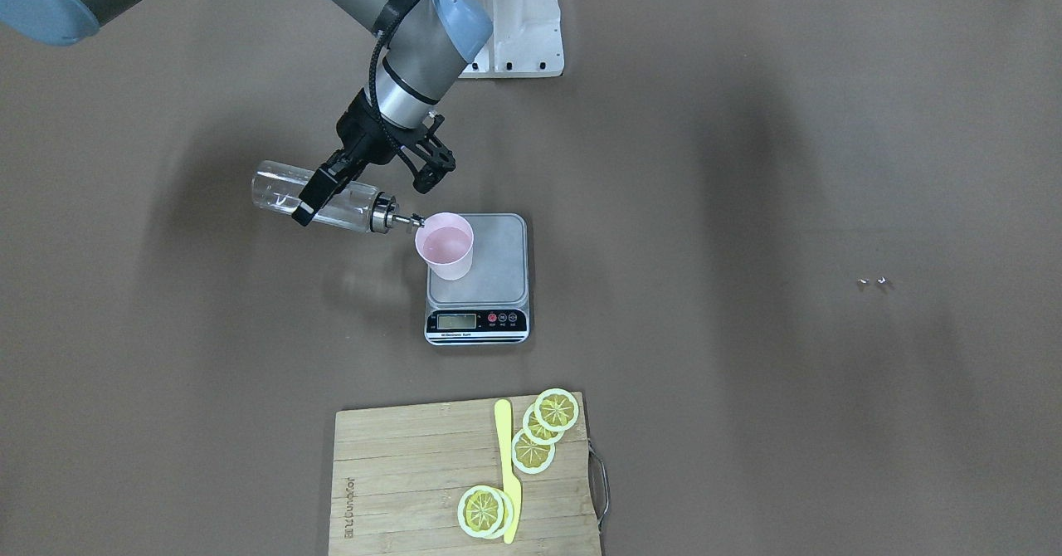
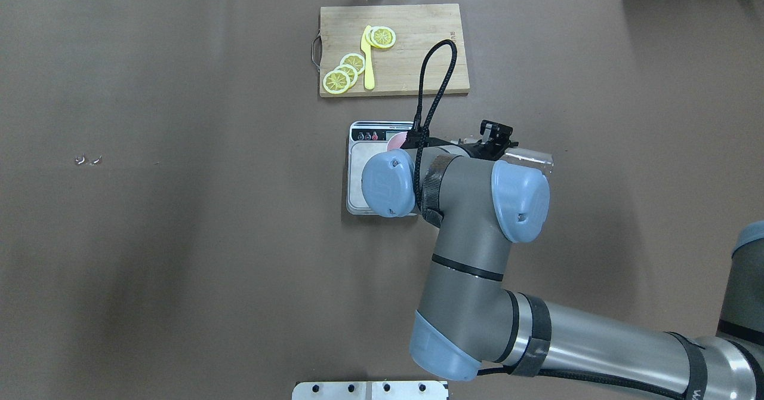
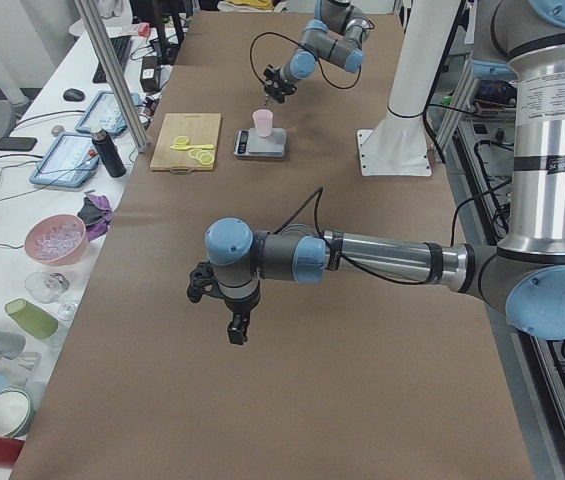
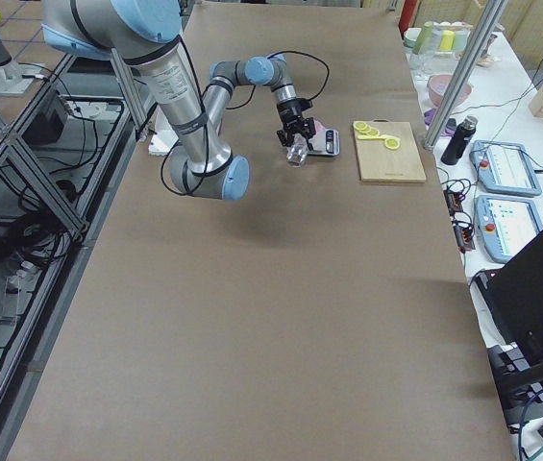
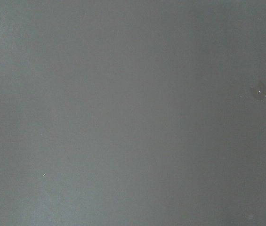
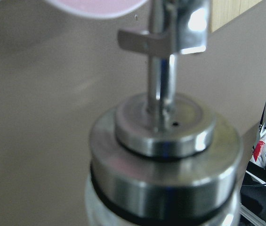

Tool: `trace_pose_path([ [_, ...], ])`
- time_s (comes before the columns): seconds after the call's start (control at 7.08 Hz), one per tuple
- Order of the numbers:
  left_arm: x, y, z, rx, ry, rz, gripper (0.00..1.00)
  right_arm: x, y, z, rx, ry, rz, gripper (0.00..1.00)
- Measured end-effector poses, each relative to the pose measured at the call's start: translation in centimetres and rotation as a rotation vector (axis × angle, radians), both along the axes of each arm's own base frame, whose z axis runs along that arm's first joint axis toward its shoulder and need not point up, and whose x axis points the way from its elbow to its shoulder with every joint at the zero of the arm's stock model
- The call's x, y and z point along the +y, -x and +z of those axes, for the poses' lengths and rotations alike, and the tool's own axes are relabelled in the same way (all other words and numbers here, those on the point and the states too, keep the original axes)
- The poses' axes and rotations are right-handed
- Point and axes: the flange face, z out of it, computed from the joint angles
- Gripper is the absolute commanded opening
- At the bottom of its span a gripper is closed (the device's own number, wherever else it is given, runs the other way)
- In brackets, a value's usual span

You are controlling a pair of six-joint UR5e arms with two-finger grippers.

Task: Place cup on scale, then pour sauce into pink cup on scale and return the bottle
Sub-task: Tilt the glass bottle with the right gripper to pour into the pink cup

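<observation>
The pink cup point(image 1: 445, 245) stands upright on the left part of the scale point(image 1: 498, 274), and a flat liquid surface seems to show inside it. My right gripper point(image 1: 319, 195) is shut on the clear glass bottle point(image 1: 278, 191). The bottle lies about level, with its silver spout point(image 1: 406, 221) at the cup's rim. In the right wrist view the bottle's metal top point(image 6: 163, 155) fills the frame, with the cup's rim point(image 6: 100, 5) just above. In the overhead view my right arm hides most of the cup point(image 2: 395, 142). My left gripper point(image 3: 232, 325) hangs over bare table far from the scale; I cannot tell if it is open.
A wooden cutting board point(image 1: 398, 490) with lemon slices point(image 1: 543, 427) and a yellow knife point(image 1: 506, 473) lies in front of the scale. Two small shiny bits point(image 1: 871, 281) lie on the brown cover. The white base mount point(image 1: 514, 25) stands behind the scale.
</observation>
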Motion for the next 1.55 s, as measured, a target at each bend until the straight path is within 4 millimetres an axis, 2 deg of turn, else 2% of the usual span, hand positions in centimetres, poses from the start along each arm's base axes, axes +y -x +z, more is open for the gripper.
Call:
trace_pose_path([
  [0.85,0.2,0.5,-0.2,0.0,-0.005,-0.01,0.99,1.0,0.4,-1.9,0.055,0.024,-0.014,0.35],
  [1.55,0.3,1.2,-0.4,0.0,-0.009,-0.023,0.99,1.5,0.5,-1.9,0.072,0.026,-0.017,0.35],
])
